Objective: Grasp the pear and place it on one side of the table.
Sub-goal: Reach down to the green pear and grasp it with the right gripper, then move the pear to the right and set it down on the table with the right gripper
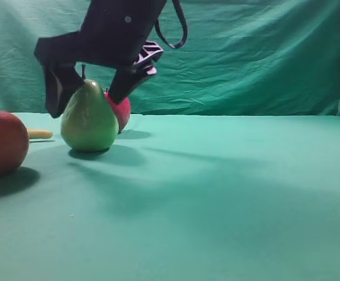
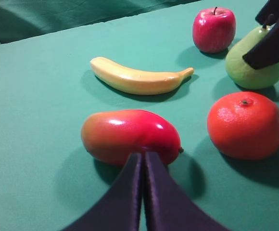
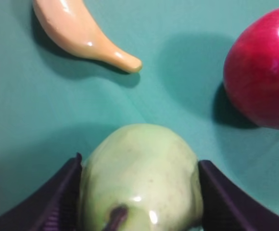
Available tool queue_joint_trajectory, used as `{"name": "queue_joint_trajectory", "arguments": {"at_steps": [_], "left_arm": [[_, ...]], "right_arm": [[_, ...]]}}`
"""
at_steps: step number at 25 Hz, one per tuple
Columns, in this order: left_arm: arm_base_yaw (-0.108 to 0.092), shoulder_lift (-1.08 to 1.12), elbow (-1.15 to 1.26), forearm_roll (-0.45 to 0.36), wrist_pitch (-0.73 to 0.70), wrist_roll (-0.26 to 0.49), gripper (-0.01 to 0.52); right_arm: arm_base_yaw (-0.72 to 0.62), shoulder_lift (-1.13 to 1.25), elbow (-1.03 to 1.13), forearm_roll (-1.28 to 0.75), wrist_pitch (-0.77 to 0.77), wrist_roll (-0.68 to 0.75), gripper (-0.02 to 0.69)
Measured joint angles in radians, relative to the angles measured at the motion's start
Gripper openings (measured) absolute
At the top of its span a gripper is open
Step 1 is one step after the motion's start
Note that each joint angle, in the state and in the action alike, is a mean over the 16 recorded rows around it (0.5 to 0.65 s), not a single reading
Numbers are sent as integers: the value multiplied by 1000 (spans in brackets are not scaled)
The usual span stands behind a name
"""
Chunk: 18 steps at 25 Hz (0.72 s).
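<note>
The yellow-green pear (image 1: 89, 120) stands upright on the teal table (image 1: 217, 193), at the left of the exterior view. My right gripper (image 1: 84, 105) reaches across from above and straddles it. In the right wrist view the two dark fingers press on both flanks of the pear (image 3: 139, 168), with its brown stem pointing at the camera. The pear's base rests on the cloth. The left wrist view shows the pear (image 2: 252, 67) at the far right with one right finger (image 2: 274, 43) over it. My left gripper (image 2: 143, 159) is shut and empty, and it does not show in the exterior view.
A red apple (image 1: 122, 111) sits close behind the pear. A banana (image 2: 137, 79) lies to its left. A red-orange mango (image 2: 130, 137) lies just in front of my left fingertips, and a big orange fruit (image 2: 245, 125) beside it. A large red fruit (image 1: 0, 143) shows at the exterior view's left edge.
</note>
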Motion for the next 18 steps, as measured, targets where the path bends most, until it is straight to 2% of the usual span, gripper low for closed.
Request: {"name": "queue_joint_trajectory", "arguments": {"at_steps": [4,10,18], "left_arm": [[0,0,0,0,0,0,0],[0,0,0,0,0,0,0],[0,0,0,0,0,0,0]], "right_arm": [[-57,-79,26,0,63,16,435],[-213,-255,167,-2,139,45,432],[-423,-409,460,-5,59,66,432]]}}
